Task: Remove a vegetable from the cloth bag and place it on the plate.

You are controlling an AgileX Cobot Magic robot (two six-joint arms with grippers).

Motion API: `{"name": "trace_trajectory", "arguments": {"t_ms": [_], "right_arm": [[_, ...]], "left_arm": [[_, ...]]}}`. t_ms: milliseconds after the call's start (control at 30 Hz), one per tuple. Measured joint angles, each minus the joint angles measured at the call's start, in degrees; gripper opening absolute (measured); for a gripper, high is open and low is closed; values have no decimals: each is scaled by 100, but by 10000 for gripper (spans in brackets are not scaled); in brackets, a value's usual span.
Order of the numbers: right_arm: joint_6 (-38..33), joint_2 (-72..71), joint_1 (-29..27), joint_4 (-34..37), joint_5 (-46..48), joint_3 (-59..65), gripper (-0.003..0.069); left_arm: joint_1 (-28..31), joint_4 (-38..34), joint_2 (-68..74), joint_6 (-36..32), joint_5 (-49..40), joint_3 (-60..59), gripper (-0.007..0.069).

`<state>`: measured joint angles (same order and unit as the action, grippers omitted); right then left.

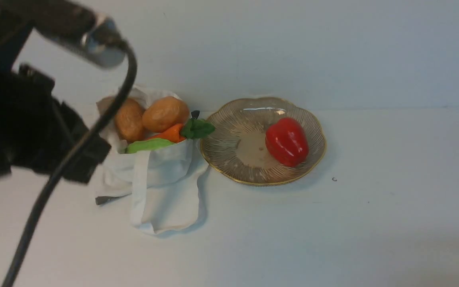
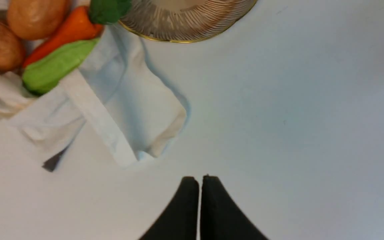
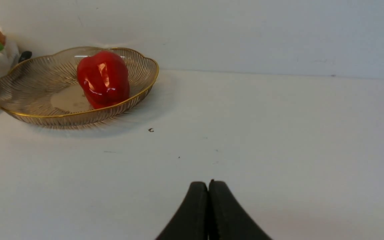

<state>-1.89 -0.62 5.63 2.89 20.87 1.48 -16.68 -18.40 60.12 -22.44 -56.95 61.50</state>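
— On the one plate (image 1: 229,131)?
— One red bell pepper (image 1: 287,141), right of centre.
— In the cloth bag (image 1: 165,187) just beside it?
— Two potatoes (image 1: 165,114), one carrot (image 1: 169,133), one green vegetable (image 1: 148,145).
— Jaws?
— Left gripper (image 2: 200,181), right gripper (image 3: 208,186): both pairs pressed together, holding nothing.

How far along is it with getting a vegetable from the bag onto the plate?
Looks done: the red bell pepper lies on the glass plate. Nothing is in hand; the left end effector and right end effector are shut, empty. Potatoes and a carrot sit in the cloth bag; nothing seems left.
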Motion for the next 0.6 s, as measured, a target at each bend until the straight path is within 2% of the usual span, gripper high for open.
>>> {"name": "trace_trajectory", "arguments": {"t_ms": [33, 100, 167, 200, 267, 300, 333, 467, 600], "right_arm": [[0, 0, 0, 0, 0, 0, -15], [0, 0, 0, 0, 0, 0, -15], [0, 0, 0, 0, 0, 0, -15], [0, 0, 0, 0, 0, 0, -15], [0, 0, 0, 0, 0, 0, -15], [0, 0, 0, 0, 0, 0, -15], [0, 0, 0, 0, 0, 0, -15], [0, 0, 0, -5, 0, 0, -15], [0, 0, 0, -5, 0, 0, -15]], "left_arm": [[0, -216, -364, -139, 537, -805, -5], [0, -530, -797, -343, 1094, -1483, -5], [0, -1299, -1618, -708, 2439, -2875, -5], [0, -1432, -1742, -757, 2534, -2959, -5], [0, -2001, -2283, -997, 3359, -3613, -5], [0, -2530, -2782, -1161, 3858, -4105, -5], [0, -2588, -2833, -1200, 3957, -4152, -5], [0, -3683, -3721, -1343, 4437, -4940, -5], [0, -4083, -4071, -1391, 4558, -5317, -5]]}}
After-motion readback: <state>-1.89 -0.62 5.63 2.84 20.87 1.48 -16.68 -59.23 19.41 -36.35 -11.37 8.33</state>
